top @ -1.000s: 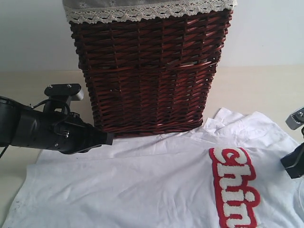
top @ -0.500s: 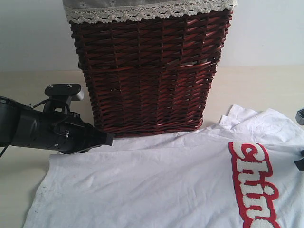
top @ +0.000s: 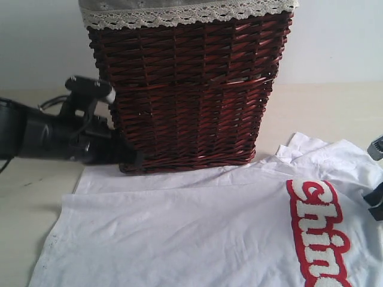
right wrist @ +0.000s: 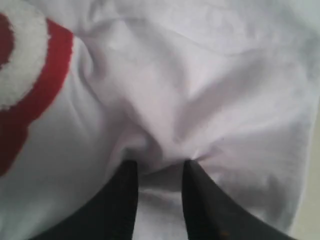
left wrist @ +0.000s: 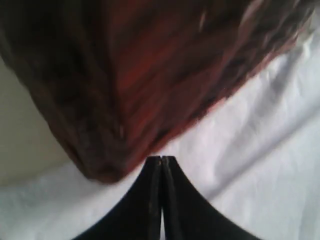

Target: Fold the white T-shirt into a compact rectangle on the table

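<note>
The white T-shirt (top: 197, 233) lies spread on the table (top: 24, 197) in front of the basket, its red band with white letters (top: 317, 233) to the right. My left gripper (top: 139, 160) is shut and holds nothing. It sits at the basket's lower left corner, just over the shirt's far edge (left wrist: 260, 140); the wrist view shows its tips (left wrist: 161, 159) pressed together. My right gripper (top: 377, 202) is half cut off at the right edge. Its jaws (right wrist: 160, 165) stand apart over a puckered ridge of the shirt (right wrist: 200, 75), next to the red band (right wrist: 30, 110).
A tall dark red wicker basket (top: 185, 89) with a grey lace-trimmed liner (top: 179, 12) stands at the back centre, its base touching the shirt's far edge. It fills most of the left wrist view (left wrist: 125, 75). Bare table shows at the left and far right (top: 335, 113).
The shirt slid to the right early in the second, then stayed. My left arm has lifted and swung back against the basket's lower left corner.
</note>
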### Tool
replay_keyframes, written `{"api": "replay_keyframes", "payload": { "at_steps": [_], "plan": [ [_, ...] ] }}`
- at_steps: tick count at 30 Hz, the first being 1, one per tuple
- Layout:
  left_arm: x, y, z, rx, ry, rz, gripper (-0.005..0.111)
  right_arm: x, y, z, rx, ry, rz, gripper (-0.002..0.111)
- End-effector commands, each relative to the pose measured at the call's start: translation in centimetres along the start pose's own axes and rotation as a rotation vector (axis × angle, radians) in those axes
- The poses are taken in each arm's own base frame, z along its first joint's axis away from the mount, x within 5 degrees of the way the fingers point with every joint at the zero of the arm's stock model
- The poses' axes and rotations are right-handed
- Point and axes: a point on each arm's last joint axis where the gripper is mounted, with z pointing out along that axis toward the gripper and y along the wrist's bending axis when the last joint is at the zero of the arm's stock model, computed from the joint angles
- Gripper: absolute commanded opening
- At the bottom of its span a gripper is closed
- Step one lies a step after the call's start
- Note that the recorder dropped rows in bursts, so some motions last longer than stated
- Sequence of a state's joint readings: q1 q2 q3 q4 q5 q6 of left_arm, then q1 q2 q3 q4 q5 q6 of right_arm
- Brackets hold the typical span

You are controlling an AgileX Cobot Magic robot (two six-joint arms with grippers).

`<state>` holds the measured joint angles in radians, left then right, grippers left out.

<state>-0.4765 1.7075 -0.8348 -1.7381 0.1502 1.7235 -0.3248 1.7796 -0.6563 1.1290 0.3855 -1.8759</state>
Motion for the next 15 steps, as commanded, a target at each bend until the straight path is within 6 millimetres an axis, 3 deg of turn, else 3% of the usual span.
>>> {"api": "replay_keyframes", "payload": {
  "at_steps": [1,6,10,15],
  "plan": [
    [-6.5,0.1,-3.5,-0.092,-0.216,0.126,0.000,-2.4,-0.3,-3.1,0.046,-0.108,-0.078,0.033],
    [-11.1,0.9,-7.9,-0.260,-0.377,0.118,0.000,-5.1,-0.5,-7.1,0.129,-0.235,-0.135,0.034],
    [-12.1,1.1,-11.1,-0.341,-0.448,0.103,0.000,-6.0,0.5,-9.5,0.119,-0.311,-0.145,0.034],
    [-12.0,-0.1,-12.3,-0.255,-0.488,0.103,0.000,-6.6,2.8,-11.3,-0.040,-0.378,-0.144,0.034]
  ]
}}
